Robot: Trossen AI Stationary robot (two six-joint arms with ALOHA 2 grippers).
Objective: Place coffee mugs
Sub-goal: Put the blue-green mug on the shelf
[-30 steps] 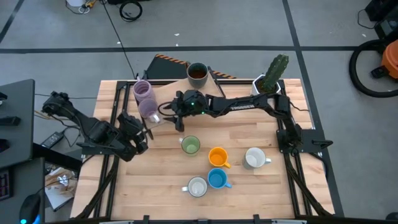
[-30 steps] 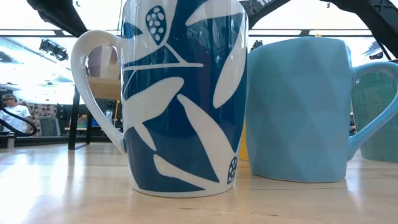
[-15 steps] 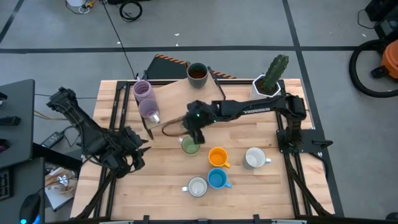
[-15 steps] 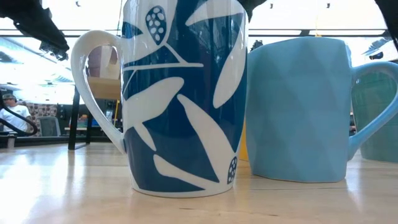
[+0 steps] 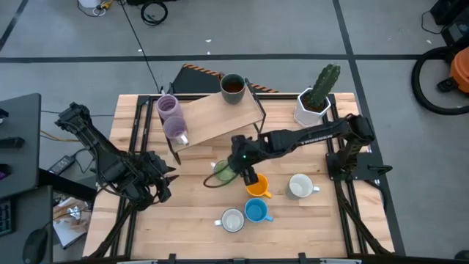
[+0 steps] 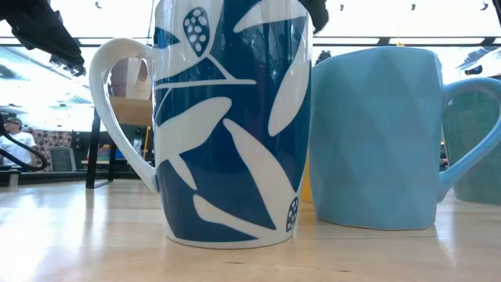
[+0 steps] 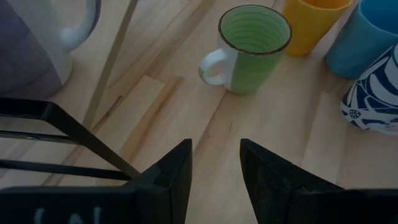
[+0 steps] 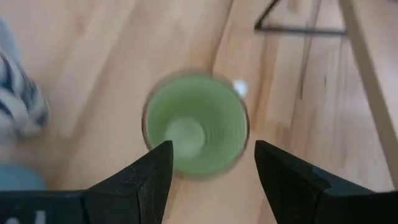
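Note:
The high view shows five mugs standing on the table: green (image 5: 222, 173), orange (image 5: 257, 186), blue (image 5: 256, 213), white with a blue leaf pattern (image 5: 232, 220) and plain white (image 5: 299, 186). Two purple mugs (image 5: 171, 117) and a dark brown mug (image 5: 232, 86) stand on a raised wooden shelf (image 5: 220, 117). My right gripper (image 5: 245, 170) hovers open over the green mug (image 8: 194, 132), touching nothing. My left gripper (image 5: 152, 185) waits open near the table's left edge, and the green mug (image 7: 255, 46) lies ahead of it.
A white faceted pot with a cactus (image 5: 315, 103) stands at the far right corner. The shelf's black wire legs (image 7: 68, 134) run close to my left gripper. In the low view the patterned mug (image 6: 227, 125) and the blue mug (image 6: 376, 133) fill the picture.
My right gripper has swung from beside the purple mugs at the shelf toward the table's near edge and right, ending over the green mug. My left gripper has drawn back toward the near left, away from the shelf, then stayed still. No mug has moved.

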